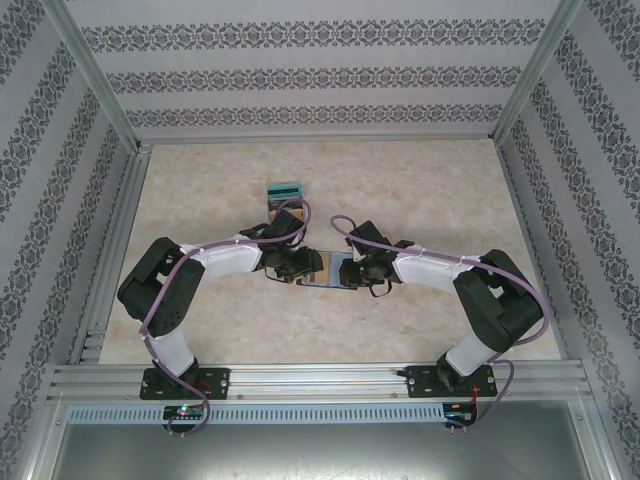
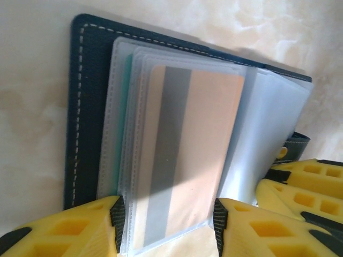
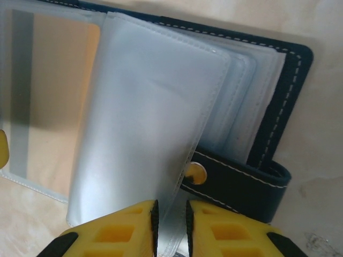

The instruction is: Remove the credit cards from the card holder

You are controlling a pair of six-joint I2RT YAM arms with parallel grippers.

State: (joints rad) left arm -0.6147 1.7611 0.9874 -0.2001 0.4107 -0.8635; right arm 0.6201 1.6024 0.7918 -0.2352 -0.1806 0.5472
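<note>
Pale marbled tabletop [image 1: 420, 190], patterned wall panels on three sides. At centre, between the two arms: small navy-blue stitched folding card holder [image 1: 332, 272], lying open and flat. Just beyond the left arm: overlapping cards, teal, dark and orange-tan, already taken out.

Left gripper [image 2: 166, 227]: yellow fingers spread to either side of the near end of the top sleeve, pads at its edges. Squeezing or merely straddling: cannot tell. Fully seated inside that sleeve: flat peach-orange plastic credit card with grey stripe [image 2: 198, 150]. Below it, teal-green edge [image 2: 127, 107] in a lower sleeve, probably a second card.

Right gripper [image 3: 170, 217]: fingers pressed nearly together, pinching the free edge of one pale clear plastic sleeve leaf [image 3: 155, 123], standing up off the right-hand stack. Navy snap tab [image 3: 236, 184] undone, brass stud exposed.

Progress, as judged: holder unfastened and spread, pages being parted. Cards in the holder all inside their sleeves, peach card not yet started out of its pocket. Remaining: extraction of the cards still in the holder. Well under way.
</note>
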